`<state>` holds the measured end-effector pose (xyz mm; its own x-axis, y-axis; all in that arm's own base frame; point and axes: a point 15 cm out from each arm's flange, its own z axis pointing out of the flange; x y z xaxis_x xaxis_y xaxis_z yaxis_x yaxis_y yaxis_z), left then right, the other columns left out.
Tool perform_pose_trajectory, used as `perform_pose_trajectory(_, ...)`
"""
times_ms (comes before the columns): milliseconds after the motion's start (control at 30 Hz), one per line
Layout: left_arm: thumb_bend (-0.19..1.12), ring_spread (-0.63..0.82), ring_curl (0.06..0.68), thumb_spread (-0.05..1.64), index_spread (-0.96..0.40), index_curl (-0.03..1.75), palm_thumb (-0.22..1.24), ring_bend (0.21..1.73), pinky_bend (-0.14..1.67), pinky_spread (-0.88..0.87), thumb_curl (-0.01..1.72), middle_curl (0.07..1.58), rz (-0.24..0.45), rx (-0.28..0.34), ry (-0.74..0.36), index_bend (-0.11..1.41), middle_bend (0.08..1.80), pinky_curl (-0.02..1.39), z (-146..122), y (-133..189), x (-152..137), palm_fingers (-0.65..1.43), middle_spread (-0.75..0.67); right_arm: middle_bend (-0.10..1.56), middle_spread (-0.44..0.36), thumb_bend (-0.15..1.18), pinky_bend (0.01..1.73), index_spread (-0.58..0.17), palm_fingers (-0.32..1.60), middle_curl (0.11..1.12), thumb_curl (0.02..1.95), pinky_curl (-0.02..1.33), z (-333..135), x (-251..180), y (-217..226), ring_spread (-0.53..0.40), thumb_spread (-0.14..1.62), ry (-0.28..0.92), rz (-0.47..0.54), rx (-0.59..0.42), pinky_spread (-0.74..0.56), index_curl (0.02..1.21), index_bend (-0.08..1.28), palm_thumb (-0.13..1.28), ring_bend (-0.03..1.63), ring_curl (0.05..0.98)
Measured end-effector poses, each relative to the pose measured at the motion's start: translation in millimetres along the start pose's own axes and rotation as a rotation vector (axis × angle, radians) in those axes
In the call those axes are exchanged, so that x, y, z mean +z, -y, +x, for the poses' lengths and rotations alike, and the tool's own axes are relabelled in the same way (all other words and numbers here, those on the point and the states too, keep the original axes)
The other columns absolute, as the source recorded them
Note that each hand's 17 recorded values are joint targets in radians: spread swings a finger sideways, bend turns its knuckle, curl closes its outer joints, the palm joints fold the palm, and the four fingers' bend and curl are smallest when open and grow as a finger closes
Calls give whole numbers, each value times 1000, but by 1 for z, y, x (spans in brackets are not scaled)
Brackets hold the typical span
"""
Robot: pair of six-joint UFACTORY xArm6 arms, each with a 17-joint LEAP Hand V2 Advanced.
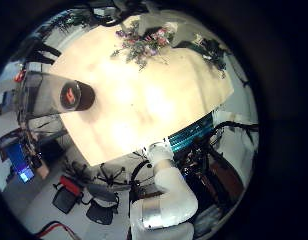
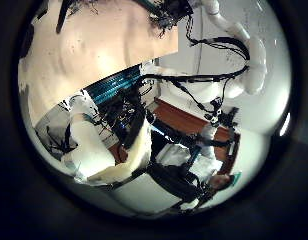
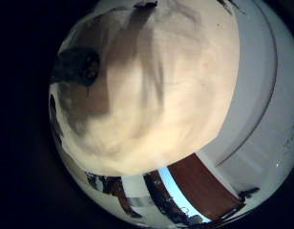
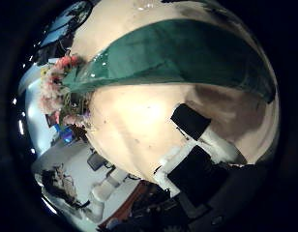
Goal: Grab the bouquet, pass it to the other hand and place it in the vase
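Observation:
The bouquet lies on the table, flowers toward the vase side and wrapped stem toward the far edge. The vase is an upright cylinder standing near a table edge, away from the bouquet. My right hand is low over the stem end. In the right thumb side palm view the wrapped stem fills much of the picture, with the flowers at one end. The right hand's fingers lie beside the stem, not curled round it. My left hand is high above the table, with nothing near its palm.
The bouquet's stem end also shows in the right little finger side palm view, on the table. The left arm's white body hangs beyond the table edge. Room furniture lies past the table in the left thumb side palm view.

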<state>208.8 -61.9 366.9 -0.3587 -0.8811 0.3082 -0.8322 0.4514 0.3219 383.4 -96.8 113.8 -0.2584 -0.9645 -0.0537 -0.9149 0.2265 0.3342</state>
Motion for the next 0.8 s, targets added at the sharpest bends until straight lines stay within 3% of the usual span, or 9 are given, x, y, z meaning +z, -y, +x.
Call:
perform_pose_trajectory(167,-22,526,197,1120,-9,345,290,490,190,526,316,353,-3,2,-1,173,197,280,0,-2,1,154,318,410,-108,-16,487,-378,580,413,430,24,0,1,1,-102,1037,-13,-3,-2,182,414,251,734,683,174)
perform_pose_trajectory(267,-22,526,198,1120,-9,346,290,489,190,526,316,353,0,3,-1,173,197,280,0,-2,-1,154,318,416,-159,-9,641,-399,1063,423,441,27,-3,1,1,-198,1027,-19,-3,-9,-38,441,324,780,848,218)
perform_pose_trajectory(400,-22,526,198,1120,-10,346,290,489,190,526,316,353,3,3,1,173,197,280,1,-2,-3,154,318,592,-209,-9,854,-418,1365,515,460,121,2,-7,6,-244,995,-45,15,-20,-300,551,465,846,964,313)
perform_pose_trajectory(533,-22,526,198,1120,-10,346,290,489,190,526,316,353,1,2,-2,173,197,280,1,-4,-2,154,318,795,-213,-9,1037,-418,1417,603,478,210,4,-19,12,-236,972,-65,38,-34,-357,648,631,896,1093,386)
perform_pose_trajectory(667,-22,526,198,1120,-10,346,290,489,190,526,316,353,2,3,0,173,197,280,1,-5,-3,154,318,1049,-201,30,1269,-393,1341,709,529,321,5,-37,12,-230,962,-65,83,-44,-302,765,837,1022,1240,469)
perform_pose_trajectory(800,-22,526,198,1120,-10,346,290,489,190,526,316,353,5,4,1,173,197,280,2,-5,-3,154,318,1195,-182,80,1393,-355,1249,763,601,394,13,-85,5,-227,955,-31,195,-57,-257,836,969,1134,1330,529)
